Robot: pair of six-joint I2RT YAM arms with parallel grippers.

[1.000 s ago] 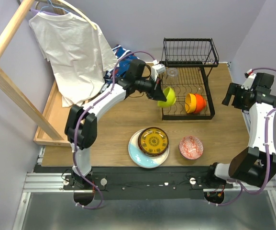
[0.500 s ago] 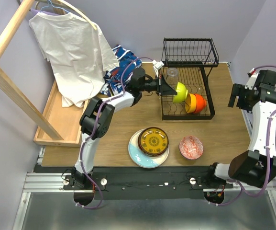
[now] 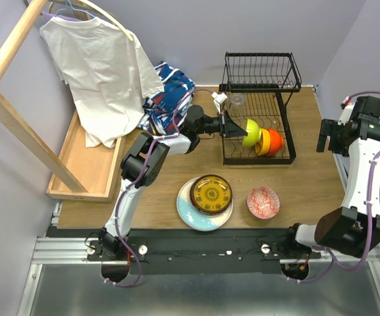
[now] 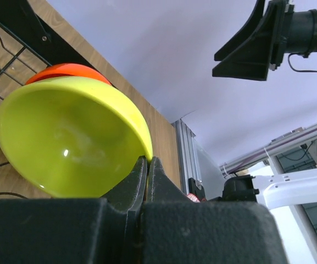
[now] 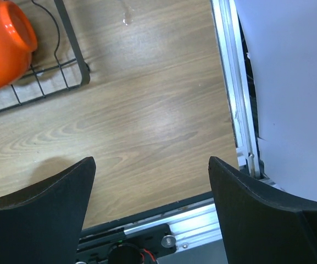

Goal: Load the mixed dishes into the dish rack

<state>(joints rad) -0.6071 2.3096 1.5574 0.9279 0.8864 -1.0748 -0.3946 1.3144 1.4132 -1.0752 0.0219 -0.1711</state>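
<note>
Top external view: left gripper (image 3: 233, 125) is pinched tight on the rim of the lime-green bowl (image 3: 251, 131), which is held tilted in the air over the dish rack's (image 3: 262, 87) lower tier, right beside the yellow bowl (image 3: 262, 139) and orange bowl (image 3: 275, 141). Right gripper (image 5: 150, 170) hangs spread wide above the table (image 5: 147, 110).

Robot lab: aluminium rail (image 3: 64, 250), purple backdrop (image 3: 209, 26)
</note>
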